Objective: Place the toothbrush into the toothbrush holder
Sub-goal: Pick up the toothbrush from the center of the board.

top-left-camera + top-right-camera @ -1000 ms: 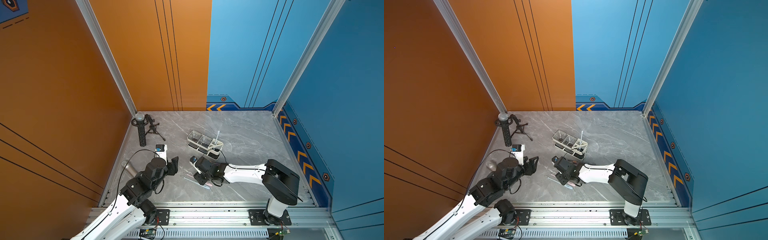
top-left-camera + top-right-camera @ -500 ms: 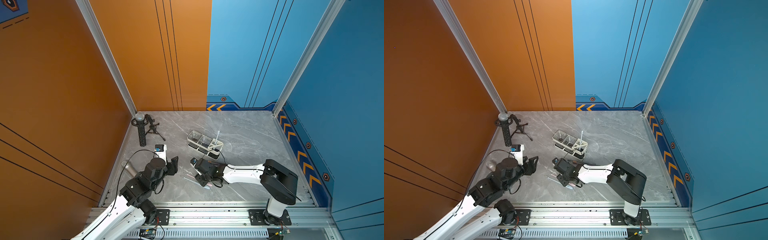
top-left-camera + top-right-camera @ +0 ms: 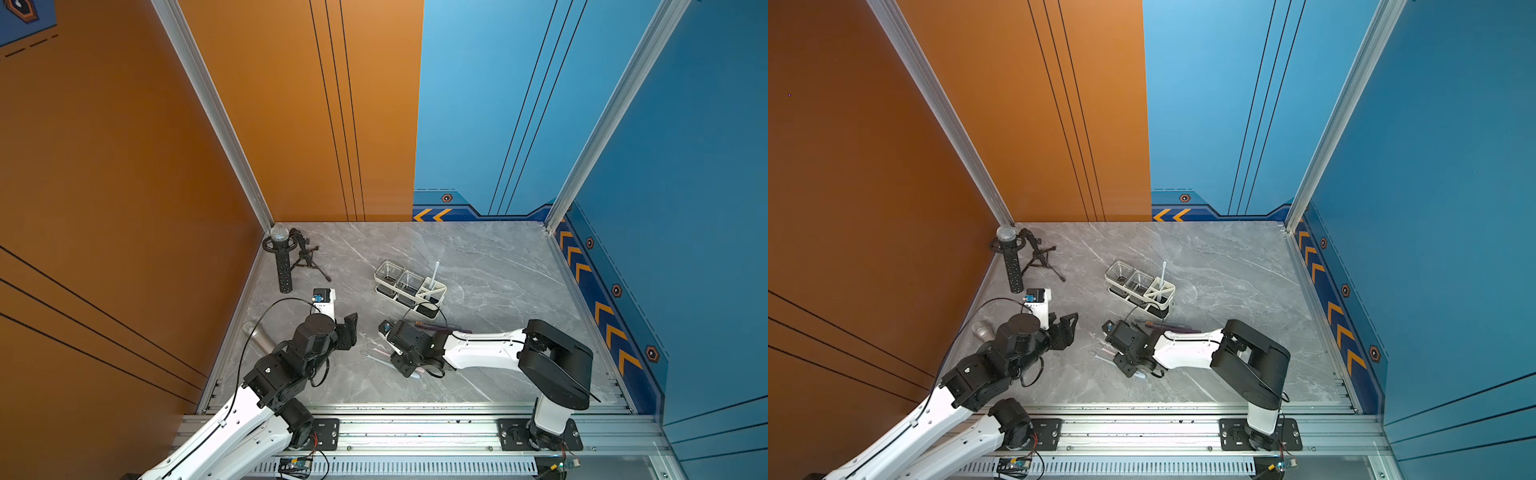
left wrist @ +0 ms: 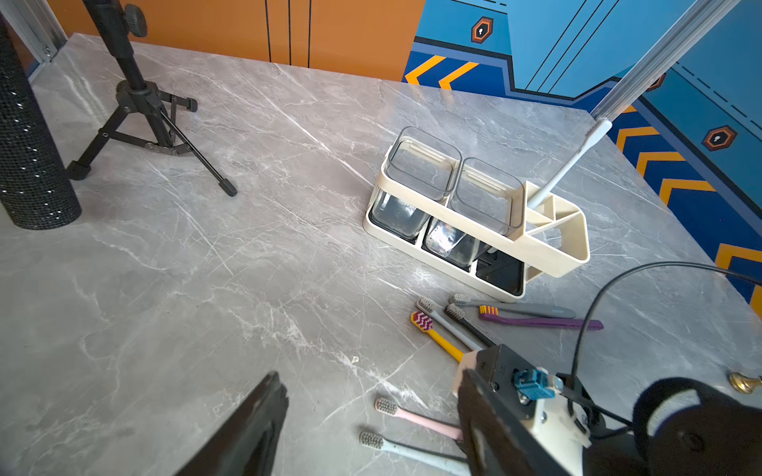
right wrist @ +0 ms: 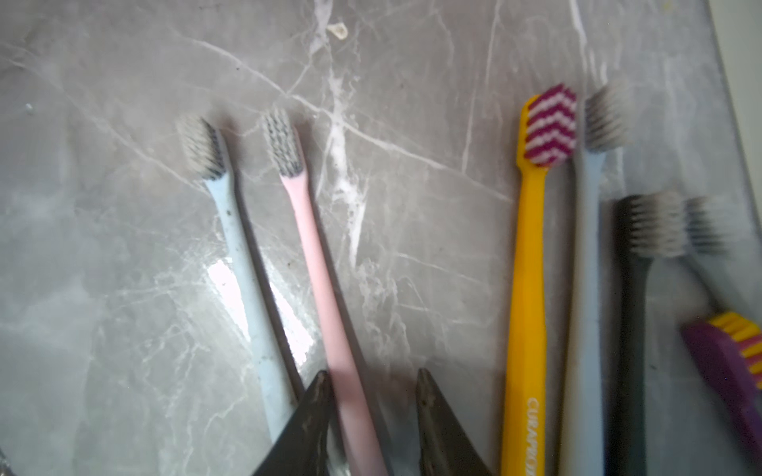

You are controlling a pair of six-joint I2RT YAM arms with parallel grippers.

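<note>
At the far left of the grey marble tabletop (image 3: 498, 270) stands a black microphone on a tripod stand (image 3: 305, 253). Next comes the left gripper (image 4: 371, 377), hovering above bare table with its jaws spread wide and nothing between them.

Right of it, a light blue toothbrush (image 5: 243, 268) and a pink toothbrush (image 5: 313, 247) lie flat side by side, bristle heads pointing the same way. The right gripper (image 5: 373, 383) is down over the pink handle with narrowed jaws straddling it. One finger seems to touch the handle, though blur makes that unsure, and a gap shows on the other side.

Further right lie a yellow toothbrush (image 5: 530, 268), a pale grey-blue one (image 5: 587, 288), a dark grey one (image 5: 631, 329) and a purple one (image 4: 536, 321). Just behind these stands the toothbrush holder (image 4: 552, 243), a white toothbrush (image 4: 573, 160) leaning upright in its divided compartment.
</note>
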